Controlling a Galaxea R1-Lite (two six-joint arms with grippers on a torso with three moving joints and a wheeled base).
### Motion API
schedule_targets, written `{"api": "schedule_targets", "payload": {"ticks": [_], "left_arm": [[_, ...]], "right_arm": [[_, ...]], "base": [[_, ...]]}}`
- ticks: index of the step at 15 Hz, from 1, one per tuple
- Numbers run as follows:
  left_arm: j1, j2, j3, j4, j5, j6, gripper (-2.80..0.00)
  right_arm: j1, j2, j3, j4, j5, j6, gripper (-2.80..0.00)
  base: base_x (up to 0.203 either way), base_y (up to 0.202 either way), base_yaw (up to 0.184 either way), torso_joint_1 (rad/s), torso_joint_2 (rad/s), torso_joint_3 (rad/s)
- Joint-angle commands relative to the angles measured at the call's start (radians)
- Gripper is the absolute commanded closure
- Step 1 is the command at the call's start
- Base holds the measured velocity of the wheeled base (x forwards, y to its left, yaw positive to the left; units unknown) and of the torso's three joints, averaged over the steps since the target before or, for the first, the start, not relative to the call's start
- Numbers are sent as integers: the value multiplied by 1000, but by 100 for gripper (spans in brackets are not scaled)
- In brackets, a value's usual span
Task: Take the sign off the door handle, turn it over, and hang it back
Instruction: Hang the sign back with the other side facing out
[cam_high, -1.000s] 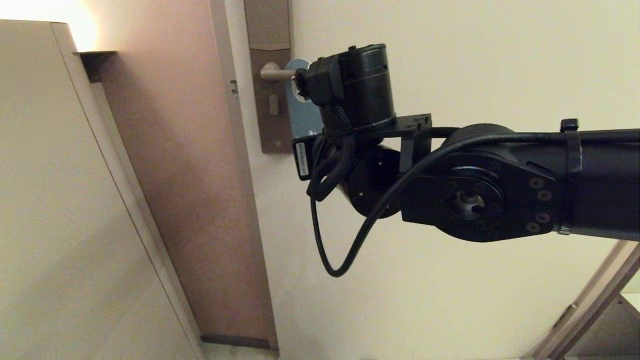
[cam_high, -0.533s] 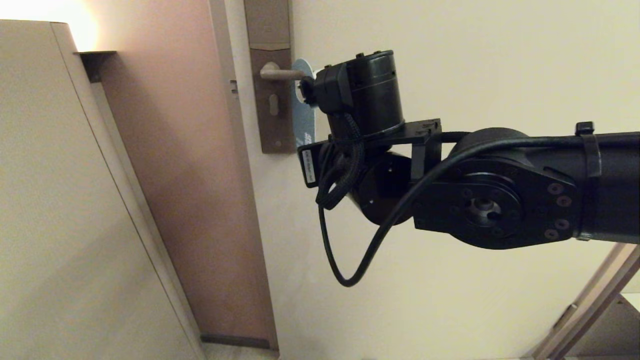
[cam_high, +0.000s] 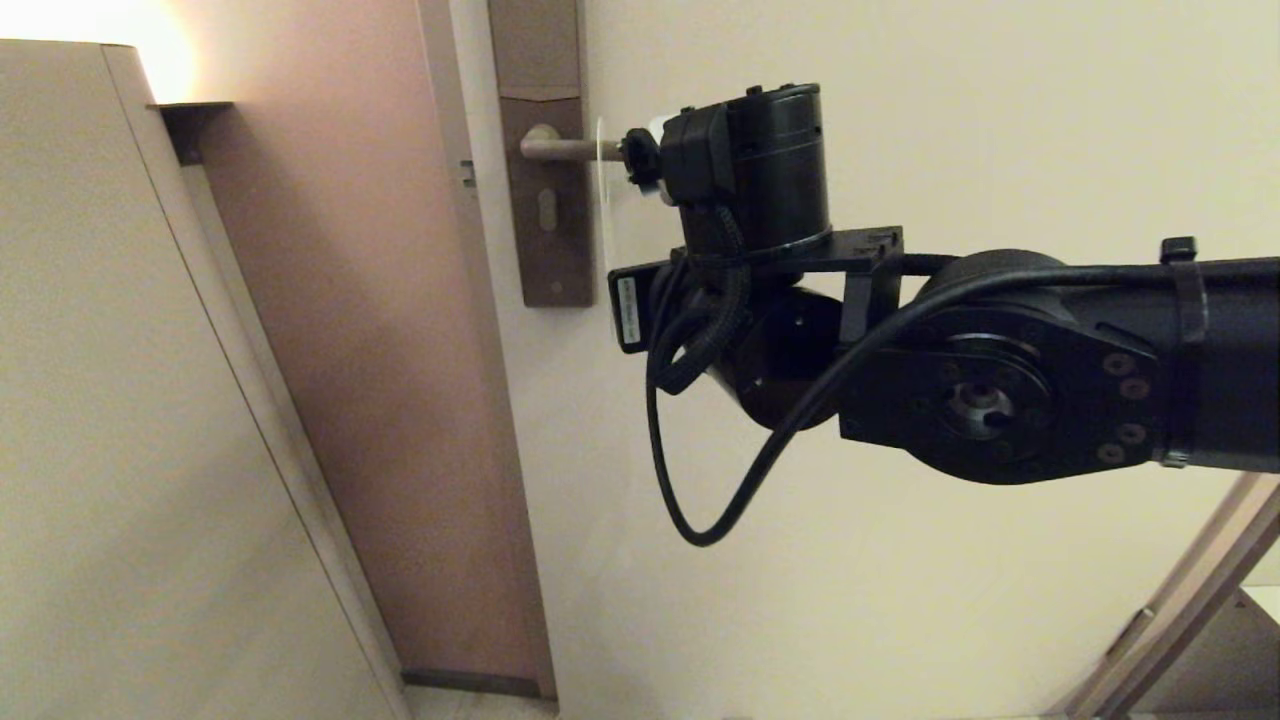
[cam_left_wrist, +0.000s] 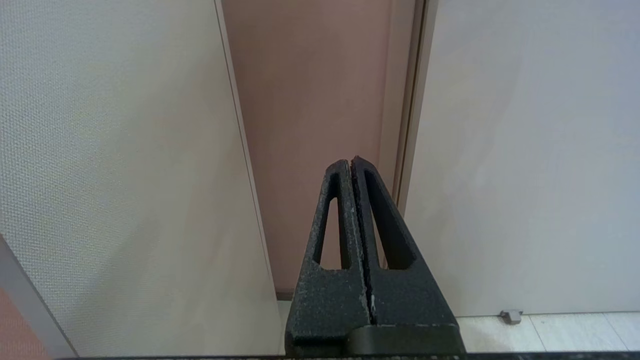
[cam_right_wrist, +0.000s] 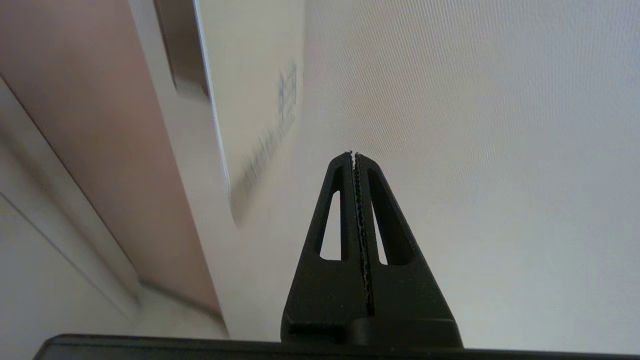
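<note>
The door handle (cam_high: 548, 149) is a beige lever on a brown backplate (cam_high: 541, 230). The sign (cam_high: 603, 205) hangs on the lever and shows edge-on as a thin white strip. In the right wrist view its white side (cam_right_wrist: 250, 100) with blurred blue text hangs beside the backplate (cam_right_wrist: 182, 50). My right gripper (cam_right_wrist: 353, 156) is shut and empty, apart from the sign, close to the door. In the head view its fingers are hidden behind the black wrist (cam_high: 760, 170). My left gripper (cam_left_wrist: 350, 161) is shut and empty, low down, facing the door frame.
The cream door (cam_high: 950, 100) fills the right side. A pink-brown wall panel (cam_high: 360, 300) and a pale cabinet side (cam_high: 110, 420) stand to the left. The right arm's loose black cable (cam_high: 690, 500) hangs below the wrist.
The sign has turned from showing its blue-grey face to edge-on. My right wrist has moved right along the handle and a little up.
</note>
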Motion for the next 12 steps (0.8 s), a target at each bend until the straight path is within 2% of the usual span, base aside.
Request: {"api": "schedule_targets", "payload": {"ticks": [1, 5, 8, 12], "left_arm": [[0, 0, 0, 0, 0, 0, 0], [0, 0, 0, 0, 0, 0, 0], [0, 0, 0, 0, 0, 0, 0], [0, 0, 0, 0, 0, 0, 0]], "right_arm": [[0, 64, -39, -42, -3, 0, 0], [0, 165, -132, -176, -4, -35, 0], [2, 199, -140, -271, -4, -76, 0], [5, 218, -142, -337, -4, -80, 0]], "base": [[0, 0, 0, 0, 0, 0], [0, 0, 0, 0, 0, 0], [0, 0, 0, 0, 0, 0], [0, 0, 0, 0, 0, 0]]}}
